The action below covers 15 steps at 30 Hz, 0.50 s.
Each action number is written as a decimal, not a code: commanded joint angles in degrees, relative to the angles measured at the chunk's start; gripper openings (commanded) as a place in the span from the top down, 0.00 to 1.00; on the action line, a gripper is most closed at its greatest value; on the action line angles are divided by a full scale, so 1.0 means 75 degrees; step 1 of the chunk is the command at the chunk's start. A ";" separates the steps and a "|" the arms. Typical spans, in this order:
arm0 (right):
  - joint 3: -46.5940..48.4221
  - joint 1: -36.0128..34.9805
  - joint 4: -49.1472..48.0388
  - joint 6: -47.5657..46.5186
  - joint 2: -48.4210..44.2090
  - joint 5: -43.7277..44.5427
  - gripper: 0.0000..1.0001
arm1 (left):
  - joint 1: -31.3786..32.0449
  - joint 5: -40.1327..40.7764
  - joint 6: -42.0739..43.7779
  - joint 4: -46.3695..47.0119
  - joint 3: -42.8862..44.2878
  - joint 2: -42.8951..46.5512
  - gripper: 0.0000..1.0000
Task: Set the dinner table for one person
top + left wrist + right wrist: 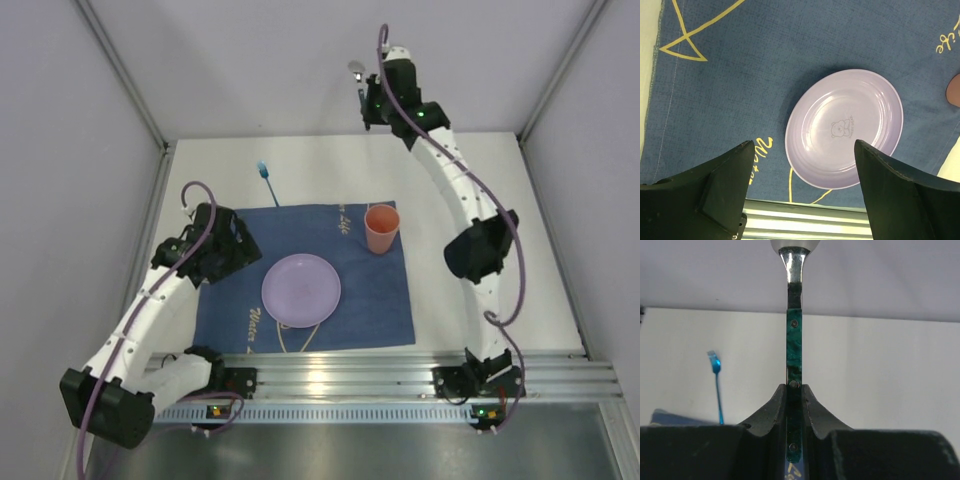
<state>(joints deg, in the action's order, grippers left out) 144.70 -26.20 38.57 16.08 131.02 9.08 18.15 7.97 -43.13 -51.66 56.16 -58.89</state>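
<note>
My right gripper is raised high over the far edge of the white dinner table and is shut on the dark green handle of a metal spoon. The spoon's silver head points away from the gripper. On a dark blue cloth lies a lilac plate, with an orange cup at its far right. My left gripper hovers open above the cloth's left part, beside the plate, holding nothing.
A blue plastic fork lies on the table just beyond the cloth's far edge. A silver aluminium rail runs along the near edge by the arm bases. Grey walls close in the table on three sides.
</note>
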 commanded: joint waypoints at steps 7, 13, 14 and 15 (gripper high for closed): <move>-0.5848 -0.0936 -0.0056 0.1183 -0.5778 -0.0613 1.00 | 0.0005 -0.0207 0.0583 0.0348 0.0469 -0.0666 0.14; -0.9079 -0.1276 -0.0091 0.2050 -0.8219 -0.1128 1.00 | 0.0005 -0.0429 0.0818 0.0653 0.0504 -0.1065 0.14; -0.9423 -0.1416 -0.0277 0.2191 -0.8432 -0.1175 1.00 | 0.0005 -0.0453 0.0852 0.0677 0.0516 -0.1100 0.15; -0.9972 -0.1499 -0.0325 0.2343 -0.8608 -0.1431 1.00 | 0.0005 -0.0488 0.0841 0.0689 0.0562 -0.1124 0.15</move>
<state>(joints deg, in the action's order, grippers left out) 77.03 -35.16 38.92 28.53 70.78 2.26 18.17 5.43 -38.50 -49.47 57.84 -66.74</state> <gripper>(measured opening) 0.115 0.855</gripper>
